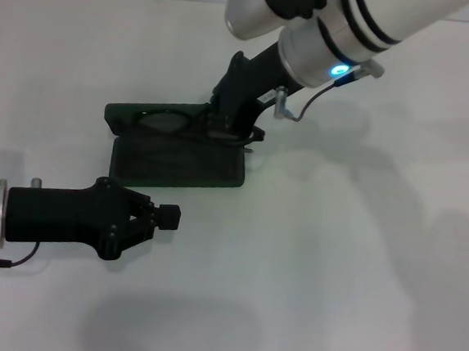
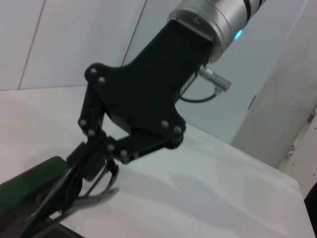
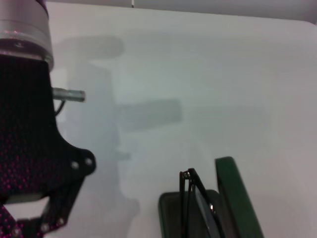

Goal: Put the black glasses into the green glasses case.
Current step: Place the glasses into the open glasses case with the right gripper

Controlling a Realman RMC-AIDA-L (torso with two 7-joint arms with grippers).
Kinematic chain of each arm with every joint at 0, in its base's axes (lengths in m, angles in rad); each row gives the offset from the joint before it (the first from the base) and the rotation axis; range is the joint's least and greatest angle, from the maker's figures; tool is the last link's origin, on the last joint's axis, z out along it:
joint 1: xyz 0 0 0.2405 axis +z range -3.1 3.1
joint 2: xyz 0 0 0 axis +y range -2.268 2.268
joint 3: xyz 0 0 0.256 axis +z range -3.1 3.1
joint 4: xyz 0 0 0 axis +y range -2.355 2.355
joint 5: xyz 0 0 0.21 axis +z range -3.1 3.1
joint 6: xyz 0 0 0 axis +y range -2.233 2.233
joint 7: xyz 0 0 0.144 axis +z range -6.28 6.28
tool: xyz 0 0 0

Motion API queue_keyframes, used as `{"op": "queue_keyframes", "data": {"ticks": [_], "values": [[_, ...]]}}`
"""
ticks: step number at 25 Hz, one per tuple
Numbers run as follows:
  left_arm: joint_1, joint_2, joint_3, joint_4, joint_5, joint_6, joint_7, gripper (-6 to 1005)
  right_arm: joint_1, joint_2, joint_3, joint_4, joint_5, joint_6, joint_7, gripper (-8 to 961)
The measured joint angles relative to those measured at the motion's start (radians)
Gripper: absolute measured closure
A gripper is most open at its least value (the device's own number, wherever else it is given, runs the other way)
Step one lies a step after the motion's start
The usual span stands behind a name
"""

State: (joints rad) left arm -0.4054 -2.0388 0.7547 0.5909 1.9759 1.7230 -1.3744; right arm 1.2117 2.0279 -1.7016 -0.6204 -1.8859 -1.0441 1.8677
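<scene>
The green glasses case (image 1: 178,166) lies open at the middle left of the white table, its dark lining facing up. The black glasses (image 1: 163,122) are held over its far half, one lens showing. My right gripper (image 1: 222,132) reaches down at the right end of the case and is shut on the black glasses near their hinge. The left wrist view shows that gripper (image 2: 96,168) with the slim temple arms (image 2: 59,198) running down from it beside the green case rim (image 2: 29,183). In the right wrist view the glasses (image 3: 195,198) appear next to the case wall (image 3: 235,193). My left gripper (image 1: 169,217) is shut and empty, in front of the case.
The white table (image 1: 358,260) stretches to the right and front of the case. The left arm's black housing (image 3: 29,163) fills one side of the right wrist view. A cable (image 1: 306,108) hangs from the right wrist.
</scene>
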Motion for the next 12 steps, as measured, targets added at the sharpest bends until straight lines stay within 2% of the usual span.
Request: {"op": "queue_keyframes", "data": {"ticks": [5, 12], "values": [[0.001, 0.001, 0.0, 0.0, 0.0, -0.001, -0.004, 996, -0.015, 0.0, -0.11, -0.001, 0.08, 0.083, 0.026, 904], [0.002, 0.002, 0.002, -0.001, 0.002, -0.003, -0.005, 996, -0.027, 0.0, -0.136, -0.016, 0.084, 0.113, 0.054, 903]]}}
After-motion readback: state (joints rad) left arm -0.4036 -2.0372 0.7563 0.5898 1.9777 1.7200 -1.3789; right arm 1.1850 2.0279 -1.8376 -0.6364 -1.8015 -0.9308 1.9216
